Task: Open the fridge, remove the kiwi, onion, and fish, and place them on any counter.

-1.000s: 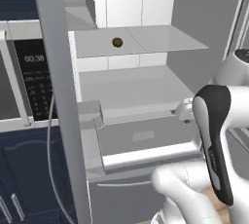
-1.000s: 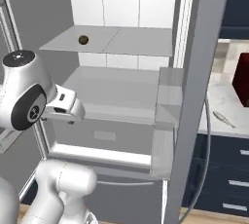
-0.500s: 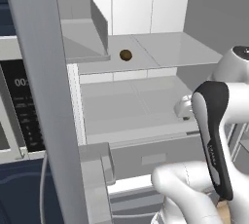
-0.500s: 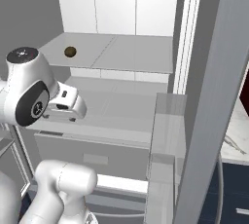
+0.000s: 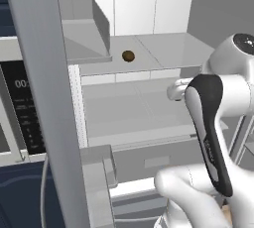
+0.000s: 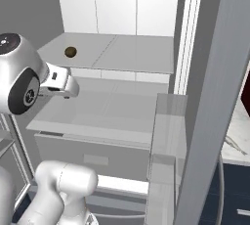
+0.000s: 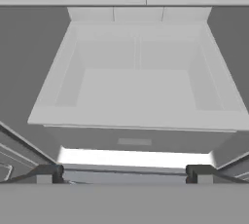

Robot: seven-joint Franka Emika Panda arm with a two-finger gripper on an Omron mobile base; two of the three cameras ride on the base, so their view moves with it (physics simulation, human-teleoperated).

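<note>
While the fridge (image 5: 149, 123) is already standing open, the gripper (image 7: 125, 172) is hovering wide and empty before it, and the kiwi (image 5: 128, 56) is waiting on the upper shelf

A silver microwave (image 5: 17, 118) with a dark display panel sits at the left edge, digits faintly showing.

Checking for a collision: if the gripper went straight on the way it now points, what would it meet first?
Probably the fridge's empty drawer bin, which lies dead ahead of the open gripper; depth is unclear.
</note>
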